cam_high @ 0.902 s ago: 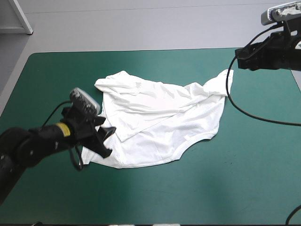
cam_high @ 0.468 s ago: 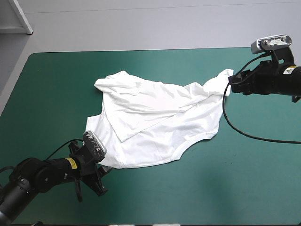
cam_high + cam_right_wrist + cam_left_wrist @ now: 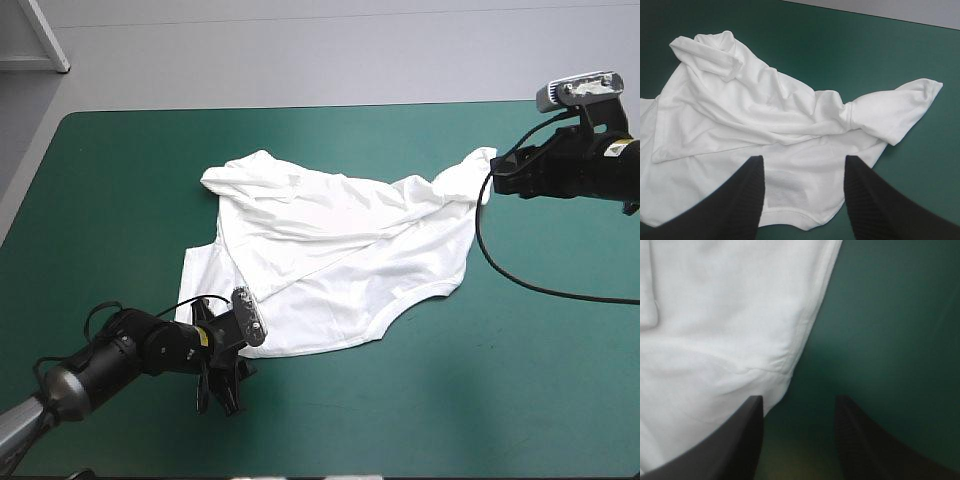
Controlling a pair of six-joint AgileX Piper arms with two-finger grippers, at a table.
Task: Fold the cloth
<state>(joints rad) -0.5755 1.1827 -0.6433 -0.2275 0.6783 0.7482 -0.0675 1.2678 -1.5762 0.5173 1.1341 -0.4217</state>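
Teal-green table: T-shirt spread, rumpled, at centre. Left arm low at its near-left corner, left pincer spread astride hem, empty. Right arm raised by far-right sleeve, right pincer spread, empty.

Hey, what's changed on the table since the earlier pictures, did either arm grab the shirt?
The left gripper moved from the T-shirt's left edge toward the table's near edge and now sits low at the shirt's near-left corner, open. The right gripper came in and down to the far-right sleeve, also open. Neither has taken hold. The T-shirt lies spread and rumpled as before.
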